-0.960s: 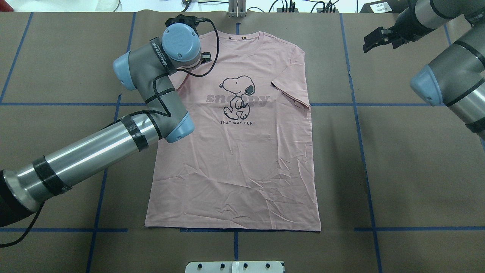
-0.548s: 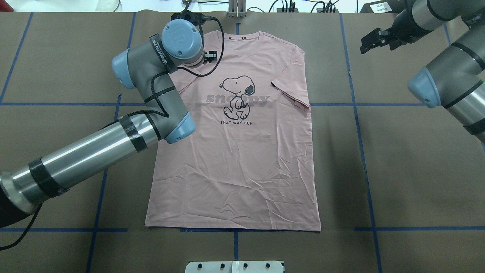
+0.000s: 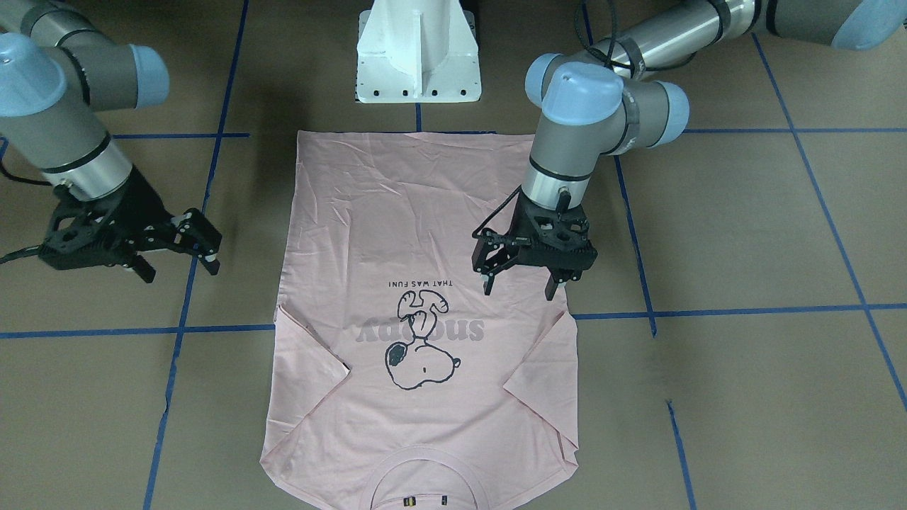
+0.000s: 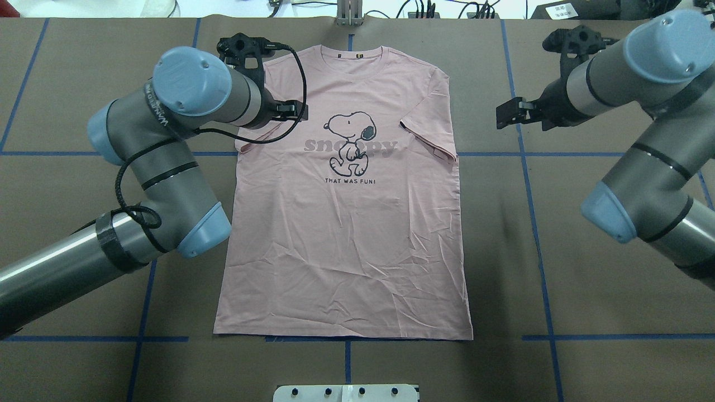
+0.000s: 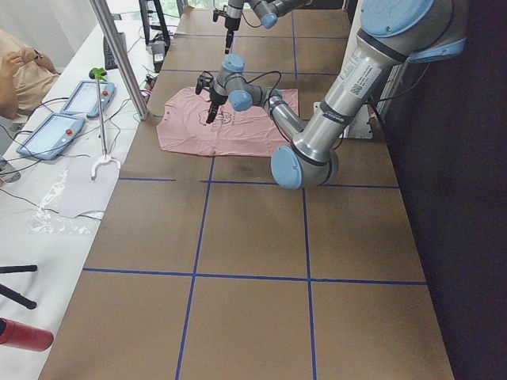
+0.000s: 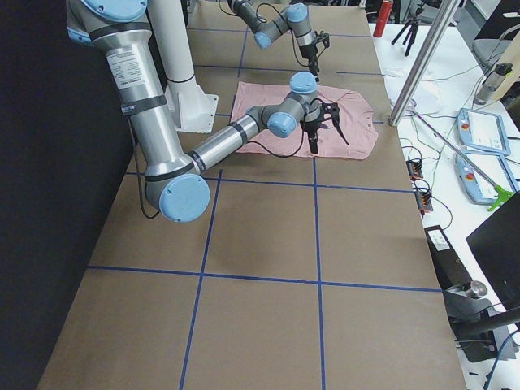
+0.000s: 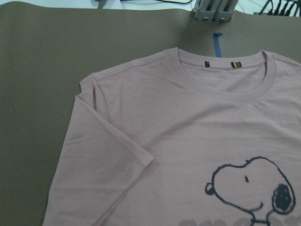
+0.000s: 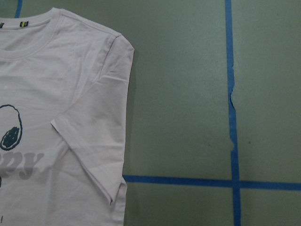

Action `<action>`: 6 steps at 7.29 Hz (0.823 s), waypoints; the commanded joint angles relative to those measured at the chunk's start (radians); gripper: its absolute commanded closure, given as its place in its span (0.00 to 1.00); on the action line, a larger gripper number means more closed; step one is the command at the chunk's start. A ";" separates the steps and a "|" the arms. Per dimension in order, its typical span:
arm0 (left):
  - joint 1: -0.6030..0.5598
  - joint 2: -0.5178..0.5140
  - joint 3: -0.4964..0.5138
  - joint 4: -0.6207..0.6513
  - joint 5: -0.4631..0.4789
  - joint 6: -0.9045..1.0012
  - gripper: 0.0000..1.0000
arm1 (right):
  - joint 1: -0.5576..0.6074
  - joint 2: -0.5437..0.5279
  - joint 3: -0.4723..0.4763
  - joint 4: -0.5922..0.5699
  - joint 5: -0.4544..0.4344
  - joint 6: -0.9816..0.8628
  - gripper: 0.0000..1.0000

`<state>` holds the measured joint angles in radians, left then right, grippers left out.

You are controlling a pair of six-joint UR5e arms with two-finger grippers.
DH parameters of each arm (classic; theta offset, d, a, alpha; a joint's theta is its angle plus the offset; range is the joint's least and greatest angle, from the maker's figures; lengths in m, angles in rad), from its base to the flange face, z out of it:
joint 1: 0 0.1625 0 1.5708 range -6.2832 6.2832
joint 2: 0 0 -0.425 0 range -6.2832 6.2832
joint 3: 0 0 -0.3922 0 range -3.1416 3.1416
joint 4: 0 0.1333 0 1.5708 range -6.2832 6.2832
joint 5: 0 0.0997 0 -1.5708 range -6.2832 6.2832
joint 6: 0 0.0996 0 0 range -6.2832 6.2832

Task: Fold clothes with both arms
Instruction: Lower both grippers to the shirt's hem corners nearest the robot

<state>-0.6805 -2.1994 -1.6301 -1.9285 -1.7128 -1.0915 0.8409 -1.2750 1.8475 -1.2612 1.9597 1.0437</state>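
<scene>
Brown table [image 4: 84, 84] (blue tape grid [image 4: 586, 337]) bears T-shirt [image 4: 346, 251].

Pale pink T-shirt [image 4: 346, 240]: lies flat and front up, lightly creased, collar away from the robot, hem near it. Both short sleeves folded in over the body. Shows a black-outline cartoon dog [image 4: 351, 142] across grey lettering, above "THAT WAS FUN!".

Left arm [image 4: 162, 167]: reaches over the shirt's left shoulder. Left gripper [image 3: 518, 287] points down over the cloth, fingers spread.

Right arm [image 4: 642, 167]: holds the right gripper [image 3: 181, 263] clear of the shirt, beside its right sleeve, fingers apart.
</scene>
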 commanded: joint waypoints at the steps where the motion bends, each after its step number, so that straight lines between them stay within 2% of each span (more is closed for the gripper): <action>1: 0.108 0.164 -0.228 -0.001 0.005 -0.022 0.00 | -0.235 -0.103 0.167 -0.007 -0.186 0.242 0.00; 2: 0.149 0.240 -0.307 -0.001 0.008 -0.071 0.00 | -0.346 -0.168 0.236 -0.007 -0.264 0.318 0.00; 4: 0.235 0.343 -0.398 -0.003 0.019 -0.143 0.00 | -0.599 -0.214 0.301 -0.009 -0.487 0.517 0.00; 5: 0.307 0.406 -0.422 -0.009 0.063 -0.224 0.00 | -0.664 -0.224 0.306 -0.009 -0.534 0.556 0.02; 6: 0.367 0.459 -0.428 -0.010 0.117 -0.278 0.05 | -0.683 -0.227 0.308 -0.010 -0.560 0.565 0.02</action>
<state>-0.3896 -1.8098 -2.0381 -1.9356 -1.6512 -1.2956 0.2155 -1.4924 2.1470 -1.2704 1.4546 1.5741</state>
